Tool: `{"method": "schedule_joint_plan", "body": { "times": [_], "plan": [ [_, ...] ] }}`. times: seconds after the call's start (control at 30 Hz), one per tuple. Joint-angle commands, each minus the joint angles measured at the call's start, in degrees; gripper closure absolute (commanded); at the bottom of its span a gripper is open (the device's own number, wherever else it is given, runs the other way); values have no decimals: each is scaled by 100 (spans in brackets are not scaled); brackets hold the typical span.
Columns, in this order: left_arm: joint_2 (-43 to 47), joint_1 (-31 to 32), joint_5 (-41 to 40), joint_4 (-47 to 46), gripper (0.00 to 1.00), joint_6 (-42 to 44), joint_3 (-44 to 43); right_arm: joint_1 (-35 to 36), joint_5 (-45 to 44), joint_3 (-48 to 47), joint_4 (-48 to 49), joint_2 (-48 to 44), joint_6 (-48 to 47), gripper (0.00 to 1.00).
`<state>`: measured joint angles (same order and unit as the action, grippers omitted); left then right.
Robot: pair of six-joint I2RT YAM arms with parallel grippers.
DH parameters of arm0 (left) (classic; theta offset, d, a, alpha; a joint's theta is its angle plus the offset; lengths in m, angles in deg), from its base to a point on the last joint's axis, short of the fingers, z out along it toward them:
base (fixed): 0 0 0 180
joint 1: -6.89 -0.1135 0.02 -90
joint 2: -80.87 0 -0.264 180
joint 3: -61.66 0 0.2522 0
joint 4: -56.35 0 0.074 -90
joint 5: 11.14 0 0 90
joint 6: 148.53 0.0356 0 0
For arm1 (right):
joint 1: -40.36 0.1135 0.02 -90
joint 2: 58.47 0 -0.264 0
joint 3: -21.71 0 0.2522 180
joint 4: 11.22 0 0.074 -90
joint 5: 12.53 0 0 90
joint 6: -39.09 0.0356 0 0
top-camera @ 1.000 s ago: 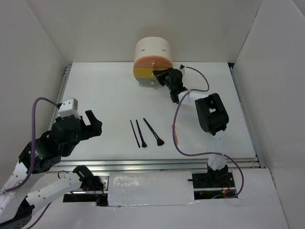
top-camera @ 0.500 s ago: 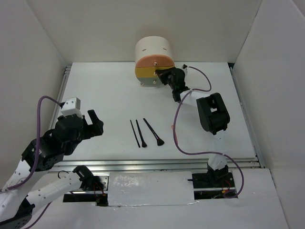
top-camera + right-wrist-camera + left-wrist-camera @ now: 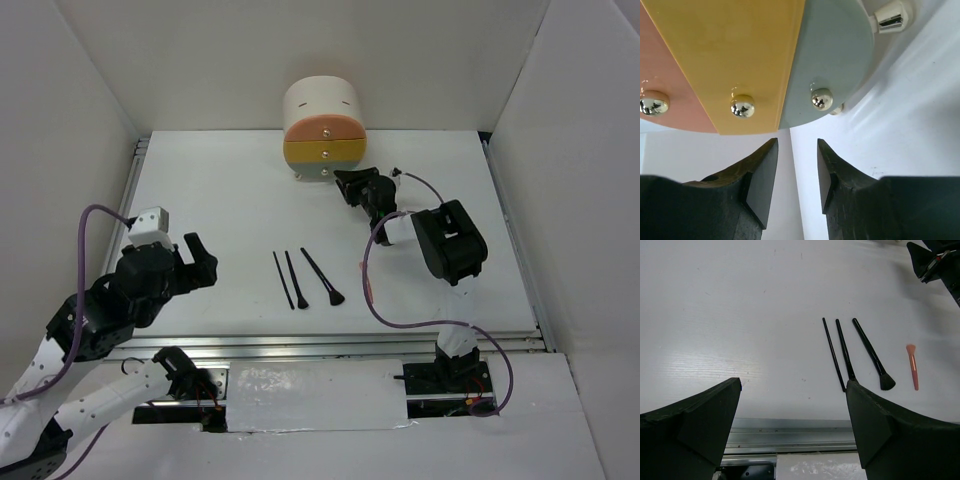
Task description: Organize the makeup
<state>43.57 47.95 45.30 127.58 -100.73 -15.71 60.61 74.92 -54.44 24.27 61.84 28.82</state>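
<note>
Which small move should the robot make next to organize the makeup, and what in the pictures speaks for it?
Probably the right gripper should ease left to the organizer's lowest drawer knob and close on it. Its jaws stand partly open and empty, the knob sits just ahead, while the left gripper sits far off from the cream cylindrical organizer.

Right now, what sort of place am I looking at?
Probably a robot test bench: a white table boxed in by plain white panels, two robot arms bolted at its edge, makeup brushes laid out.
</note>
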Motion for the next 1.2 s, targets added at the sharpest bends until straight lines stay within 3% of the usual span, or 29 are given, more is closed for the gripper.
{"method": "schedule_joint_plan", "body": {
  "times": [0.0, 0.27, 0.4, 0.87, 1.17],
  "plan": [
    [109, -19, -1, -122, 1, -43, -11, 5, -36, 96, 752, -193, 271, 55],
    [65, -19, 60, 71, 1, -122, -151, 5, 413, -773, 401, 624, 333, 42],
    [74, -19, 43, 159, 1, -157, -256, -21, 316, -810, 436, 827, 570, 41],
    [-41, -19, 25, 229, 1, -149, -362, -30, 579, -1442, -100, 1275, 492, 42],
    [-146, -19, 34, 282, 1, -61, -485, -56, 580, -1829, -346, 1530, 448, 56]
  ]
}}
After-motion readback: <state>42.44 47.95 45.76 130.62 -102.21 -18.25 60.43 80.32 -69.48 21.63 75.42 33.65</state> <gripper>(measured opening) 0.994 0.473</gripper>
